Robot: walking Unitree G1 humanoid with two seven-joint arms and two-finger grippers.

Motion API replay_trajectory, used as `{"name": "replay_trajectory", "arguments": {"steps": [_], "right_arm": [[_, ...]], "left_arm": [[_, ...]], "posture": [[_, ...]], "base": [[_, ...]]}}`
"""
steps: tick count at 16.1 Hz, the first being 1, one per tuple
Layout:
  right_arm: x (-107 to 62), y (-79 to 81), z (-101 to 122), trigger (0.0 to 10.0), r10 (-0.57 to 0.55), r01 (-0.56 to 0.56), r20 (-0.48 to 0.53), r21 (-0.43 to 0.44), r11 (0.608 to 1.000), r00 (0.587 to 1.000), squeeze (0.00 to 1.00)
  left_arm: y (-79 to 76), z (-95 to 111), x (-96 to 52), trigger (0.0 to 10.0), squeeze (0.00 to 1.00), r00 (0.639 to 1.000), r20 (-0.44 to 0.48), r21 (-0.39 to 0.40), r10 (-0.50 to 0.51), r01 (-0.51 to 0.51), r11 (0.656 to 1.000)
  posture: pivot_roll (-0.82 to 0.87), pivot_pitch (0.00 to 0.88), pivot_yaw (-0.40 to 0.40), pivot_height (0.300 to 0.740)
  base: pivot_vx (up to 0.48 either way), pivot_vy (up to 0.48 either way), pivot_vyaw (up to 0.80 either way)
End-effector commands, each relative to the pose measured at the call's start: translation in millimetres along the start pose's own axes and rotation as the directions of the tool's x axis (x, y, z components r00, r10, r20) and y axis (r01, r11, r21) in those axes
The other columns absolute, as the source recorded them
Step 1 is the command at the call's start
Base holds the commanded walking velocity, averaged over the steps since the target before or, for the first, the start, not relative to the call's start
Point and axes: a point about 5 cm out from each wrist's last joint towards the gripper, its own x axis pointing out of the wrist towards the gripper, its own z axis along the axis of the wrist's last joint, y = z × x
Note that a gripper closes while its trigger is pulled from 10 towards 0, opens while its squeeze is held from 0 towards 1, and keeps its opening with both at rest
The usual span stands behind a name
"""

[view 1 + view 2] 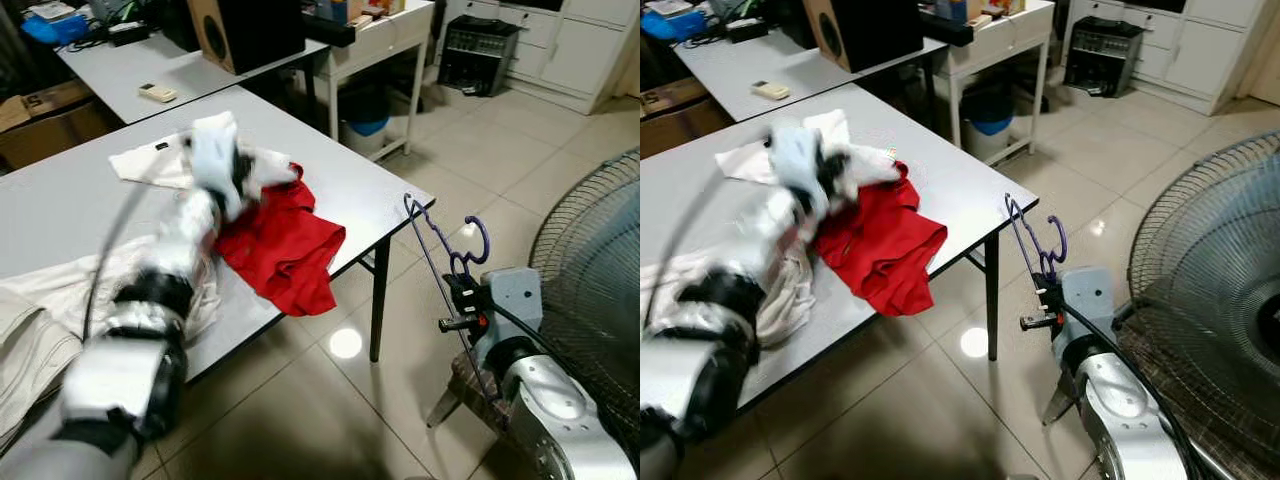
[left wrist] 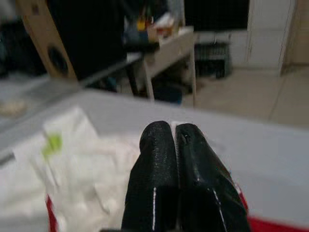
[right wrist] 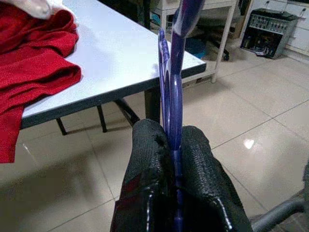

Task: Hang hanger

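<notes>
Pale floor tiles (image 1: 300, 420) spread under a grey tabletop (image 1: 330, 150), beyond which stand a second table with a speaker (image 1: 240, 30) and white cabinets at the back of the room. On the tabletop lie a red garment (image 1: 285, 250), draped partly over the near edge, and white clothes (image 1: 150, 165) bunched beside it, with more pale cloth (image 1: 30, 320) toward the robot.

Off the tabletop's corner, over the floor, the right gripper (image 3: 172, 145) is clamped on a purple hanger (image 1: 450, 240). Its two black fingers pinch the thin frame edge-on, so the hanger stands upright with its hook (image 1: 478, 235) at the top. Held that way, the hook is free to catch on a rail, which looks like the point of the grasp. No rail or rod is in sight, so where it is meant to hang cannot be told. A large floor fan (image 1: 590, 270) stands close on the robot's right and could snag the hanger on a turn.

Reaching out over the clothes, the left gripper (image 2: 174, 140) has its fingers pressed together with white cloth between them. That arm is blurred in the head views, and its role in the hanging is unclear.
</notes>
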Motion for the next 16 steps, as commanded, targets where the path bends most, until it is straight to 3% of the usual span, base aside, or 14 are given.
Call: {"name": "replay_trajectory", "arguments": {"steps": [1, 2, 4, 7, 13, 14, 16], "right_arm": [[4.0, 2.5, 3, 10.0, 0.006, -0.006, 0.025, 0.0, 1.0, 1.0, 0.0], [5.2, 2.9, 3, 10.0, 0.006, -0.006, 0.029, 0.001, 1.0, 1.0, 0.0], [8.4, 4.3, 5, 10.0, 0.006, -0.007, 0.046, 0.008, 1.0, 0.999, 0.0], [10.8, 6.5, 5, 10.0, 0.012, -0.013, 0.054, 0.013, 1.0, 0.998, 0.0], [10.5, 10.9, 14, 10.0, 0.055, -0.064, 0.131, 0.065, 0.996, 0.99, 0.0], [5.2, 18.7, 28, 10.0, 0.141, -0.172, 0.225, 0.122, 0.978, 0.964, 0.0], [-2.7, 30.9, 34, 10.0, 0.281, -0.312, 0.267, 0.081, 0.947, 0.922, 0.0]], "left_arm": [[7.4, 17, 1.2, 0.0, 0.0, 0.999, 0.039, 0.004, -0.028, 0.028, 1.0], [11.5, 27, 2.0, 0.0, 0.0, 0.997, 0.069, -0.001, -0.028, 0.028, 1.0], [27.9, 72, 2.1, 0.0, 0.0, 0.979, 0.2, -0.031, -0.037, 0.045, 0.999], [30.9, 106, -3.0, 0.0, 0.0, 0.947, 0.294, -0.014, -0.13, 0.14, 0.99], [26.2, 127, -8.9, 0.0, 0.0, 0.908, 0.366, -0.03, -0.205, 0.231, 0.972], [23.6, 133, -11.0, 0.0, 0.0, 0.897, 0.37, -0.02, -0.243, 0.27, 0.963], [18.8, 124, -10.6, 0.0, 0.0, 0.911, 0.306, 0.037, -0.275, 0.278, 0.96]], "posture": [[-0.26, 0.0, 0.131, 0.74], [-0.25, 0.0, 0.133, 0.74], [-0.25, 0.0, 0.135, 0.74], [-0.24, 0.0, 0.136, 0.74], [-0.23, 0.0, 0.131, 0.74], [-0.23, 0.0, 0.13, 0.74], [-0.23, 0.0, 0.133, 0.74]], "base": [[0.0, 0.0, 0.0], [0.0, 0.0, 0.0], [0.0, 0.0, 0.0], [0.0, 0.0, 0.0], [0.0, 0.0, 0.0], [0.0, 0.0, 0.0], [0.0, 0.0, 0.0]]}}
